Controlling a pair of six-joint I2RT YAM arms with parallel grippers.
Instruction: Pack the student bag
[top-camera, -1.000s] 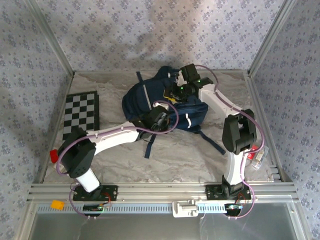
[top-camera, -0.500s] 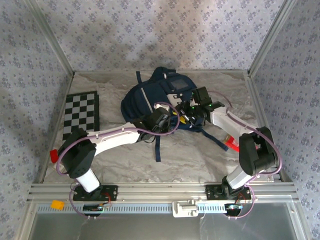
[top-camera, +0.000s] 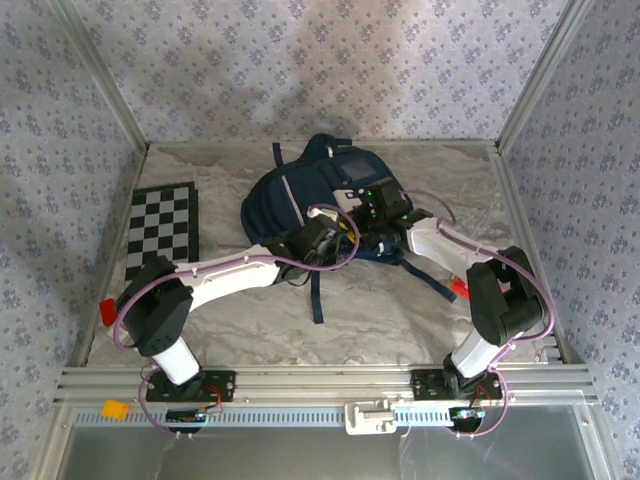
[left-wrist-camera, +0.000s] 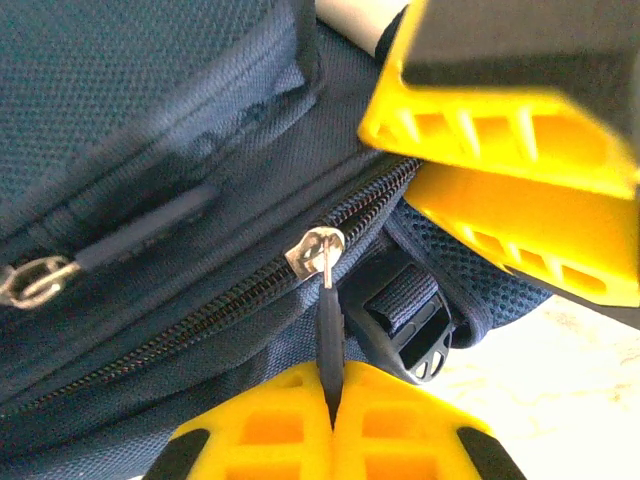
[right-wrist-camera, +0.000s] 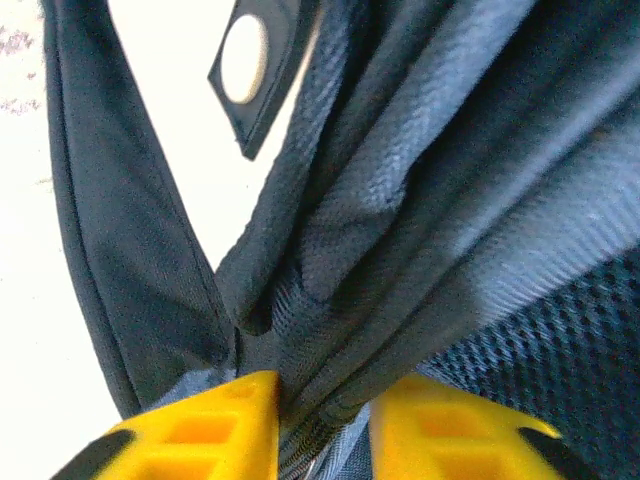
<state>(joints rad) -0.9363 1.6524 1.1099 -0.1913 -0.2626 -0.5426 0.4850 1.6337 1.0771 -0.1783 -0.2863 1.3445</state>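
Top view: bag (top-camera: 300, 190) mid-table, a little toward 12 o'clock, lying flat on the marbled table (top-camera: 380, 320); navy with white stripes, white-flapped pocket toward its 1 o'clock side, dark straps trailing toward 6 and 4 o'clock. Left gripper (top-camera: 325, 238) at the bag's 6 o'clock edge, right gripper (top-camera: 368, 222) at its 4 o'clock edge, both against the fabric. Checkerboard (top-camera: 162, 228) at 9 o'clock, well apart from the bag, not packed. Left wrist view: left gripper fully closed on the dark zip pull (left-wrist-camera: 328, 330) hanging from the silver slider (left-wrist-camera: 315, 247); zip teeth meshed toward 8 o'clock of the slider, harder to read toward 2 o'clock; black buckle (left-wrist-camera: 405, 335) just at 4 o'clock of the slider; the right gripper's yellow fingers (left-wrist-camera: 500, 130) at 2 o'clock, close by the same seam. Right wrist view: right gripper narrowly parted, pinching a bunched fold of navy fabric, apparently to brace the bag; mesh padding (right-wrist-camera: 560, 340) at 4 o'clock, round white patch (right-wrist-camera: 245, 58) at 11 o'clock. Judged from all this: zipping in hand, one gripper on the pull and one bracing; contents hidden, hence no telling how much packed; left to do, probably running the zip to its end and letting go, and perhaps the checkerboard, if meant for the bag.
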